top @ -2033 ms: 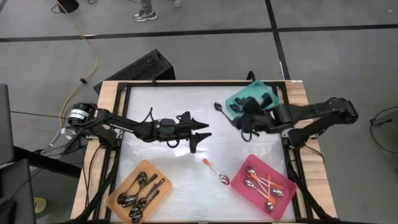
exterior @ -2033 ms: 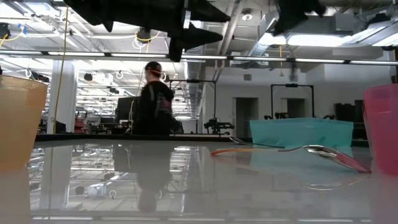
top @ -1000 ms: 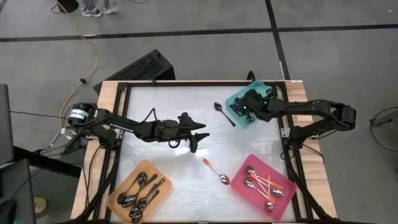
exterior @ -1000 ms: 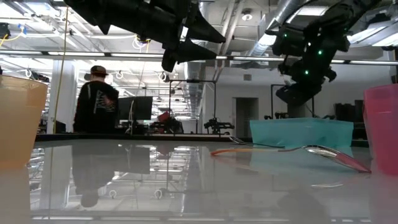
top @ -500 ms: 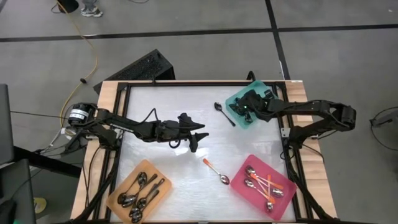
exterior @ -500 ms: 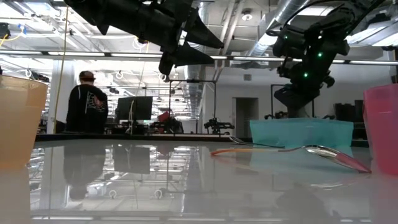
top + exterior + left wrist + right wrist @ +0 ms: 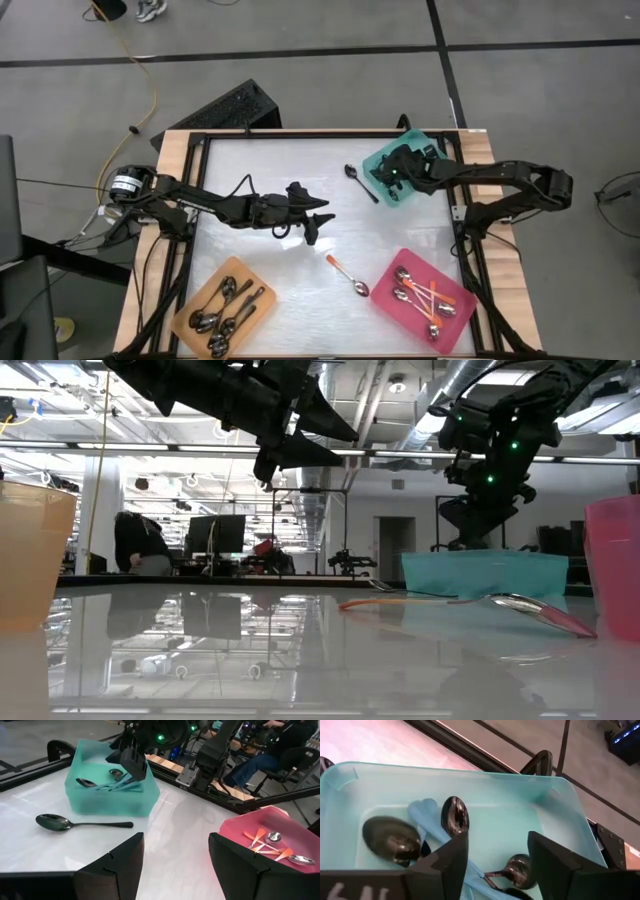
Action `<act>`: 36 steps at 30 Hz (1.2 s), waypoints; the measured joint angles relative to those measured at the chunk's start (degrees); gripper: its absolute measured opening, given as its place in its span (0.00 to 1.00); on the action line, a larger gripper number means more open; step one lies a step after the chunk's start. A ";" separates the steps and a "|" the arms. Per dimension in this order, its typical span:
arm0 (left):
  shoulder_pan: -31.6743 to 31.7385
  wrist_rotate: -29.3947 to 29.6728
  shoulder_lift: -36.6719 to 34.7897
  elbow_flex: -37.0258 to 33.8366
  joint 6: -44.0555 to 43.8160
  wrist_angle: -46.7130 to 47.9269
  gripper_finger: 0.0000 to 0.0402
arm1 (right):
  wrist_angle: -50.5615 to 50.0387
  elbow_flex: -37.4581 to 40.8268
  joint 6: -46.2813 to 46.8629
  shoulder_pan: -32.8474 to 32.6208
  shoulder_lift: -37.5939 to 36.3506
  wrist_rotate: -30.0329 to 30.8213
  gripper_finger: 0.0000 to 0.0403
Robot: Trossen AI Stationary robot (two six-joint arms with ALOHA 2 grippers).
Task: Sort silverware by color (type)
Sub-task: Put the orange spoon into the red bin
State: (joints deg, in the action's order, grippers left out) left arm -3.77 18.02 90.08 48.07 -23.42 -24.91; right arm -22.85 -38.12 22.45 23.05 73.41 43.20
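Teal-handled spoons (image 7: 427, 832) in teal tray (image 7: 555, 810) | right tool (image 7: 497, 850) directly above, fingers wide

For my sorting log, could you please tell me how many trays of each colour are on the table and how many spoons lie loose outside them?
Orange flat plastic tray: 1
Pink flat plastic tray: 1
Teal plastic tray: 1
Loose metal spoon with a dark handle: 1
Loose metal spoon with an orange handle: 1
Total: 5

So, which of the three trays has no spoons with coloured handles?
The orange tray, near the table's front-left corner: its spoons are all black.
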 joint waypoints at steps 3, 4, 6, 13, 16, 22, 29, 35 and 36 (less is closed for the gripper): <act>0.00 0.00 0.00 0.00 0.00 0.02 0.51 | -0.53 -1.26 -0.01 -0.12 0.00 -0.07 0.57; 0.00 -0.01 0.00 0.00 0.00 0.02 0.51 | -0.90 -2.08 -0.01 -0.40 0.00 -0.32 0.58; 0.00 -1.24 0.00 0.00 0.08 0.02 0.51 | -1.29 -3.93 -1.27 -1.07 0.00 -2.23 0.58; -1.16 -18.47 0.00 0.00 8.09 0.02 0.51 | -8.64 -14.56 -4.81 -5.90 -0.02 -7.55 0.56; -2.74 -18.51 0.00 0.02 10.41 0.26 0.51 | -13.89 -20.79 -4.93 -8.99 -0.02 -7.74 0.56; -5.35 -11.98 0.00 0.02 13.19 0.40 0.51 | -25.39 -34.66 -3.67 -17.11 -0.02 -7.72 0.56; -6.34 -12.97 0.02 0.02 16.47 3.87 0.51 | -39.26 -49.17 -0.18 -27.50 -0.07 -7.26 0.56; -7.42 -14.71 0.02 0.04 19.65 5.07 0.51 | -46.25 -55.57 5.51 -34.79 -0.09 -7.02 0.56; -7.52 -14.71 0.02 0.04 19.80 5.09 0.51 | -46.71 -55.84 6.35 -35.83 -0.09 -6.99 0.56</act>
State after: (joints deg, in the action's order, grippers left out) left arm -11.29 3.31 90.11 48.12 -3.62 -19.81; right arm -69.56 -93.95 28.79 -12.78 73.32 36.22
